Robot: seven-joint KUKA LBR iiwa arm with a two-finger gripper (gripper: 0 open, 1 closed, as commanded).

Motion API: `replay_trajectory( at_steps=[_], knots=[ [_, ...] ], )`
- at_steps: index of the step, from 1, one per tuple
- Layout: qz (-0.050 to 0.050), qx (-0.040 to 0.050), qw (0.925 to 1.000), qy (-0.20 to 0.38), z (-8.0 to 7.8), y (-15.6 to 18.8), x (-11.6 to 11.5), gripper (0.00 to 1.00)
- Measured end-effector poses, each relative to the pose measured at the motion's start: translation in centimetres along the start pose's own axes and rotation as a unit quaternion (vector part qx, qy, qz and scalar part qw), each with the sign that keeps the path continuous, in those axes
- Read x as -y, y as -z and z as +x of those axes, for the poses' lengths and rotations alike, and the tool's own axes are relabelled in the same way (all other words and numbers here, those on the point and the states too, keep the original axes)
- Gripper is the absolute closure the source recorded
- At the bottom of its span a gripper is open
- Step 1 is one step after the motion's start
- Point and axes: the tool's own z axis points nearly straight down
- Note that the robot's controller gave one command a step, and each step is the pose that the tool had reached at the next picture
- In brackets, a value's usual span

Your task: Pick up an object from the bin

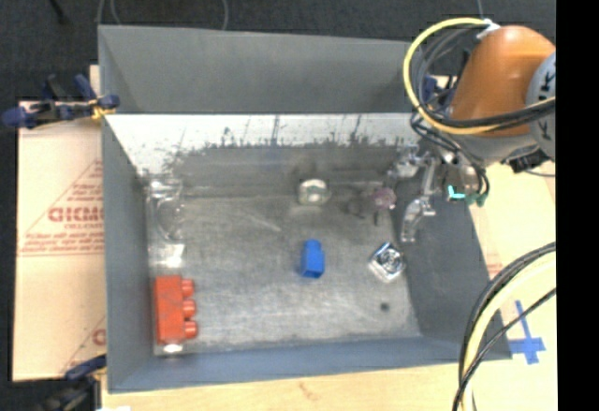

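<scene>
small glinting piece (386,263), whitish and shiny, is what i take to be the target. it lies on the floor of the bin (281,72) toward the right, near the foot of the right wall. the gripper (408,229) hangs just above and beside it, reaching down from the arm's orange cover (496,72) at the right. from my seat i cannot tell whether the gripper is open or closed. the piece looks to be lying on the floor rather than lifted, so i judge the pick as not yet made. the sparse bin helps: a blue block (312,259) sits near the middle, apart from the shiny piece. a small purple bit (384,198) lies further back, just left of the wrist, and a pale rounded thing (312,192) lies further left toward the back. a red studded brick (174,311) and a clear plastic item (165,212) lie along the left wall, well apart. i'd guess the sloped right wall is why the arm leans in at an angle. the risk i see is that so small and slick a piece slips aside.
</scene>
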Motion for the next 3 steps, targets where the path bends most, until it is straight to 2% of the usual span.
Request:
replay_trajectory(
  at_steps=[1, 2, 3],
  knots=[
    [0.001, 0.0051, 0.9961, 0.088, -3.9, -8.5, -2.8, 0.0],
    [0.002, 0.0062, 0.9961, 0.088, -3.9, -8.2, -2.7, 1.0],
    [0.002, 0.0083, 0.985, 0.172, -3.4, 6.0, -3.3, 1.0]
  ],
)
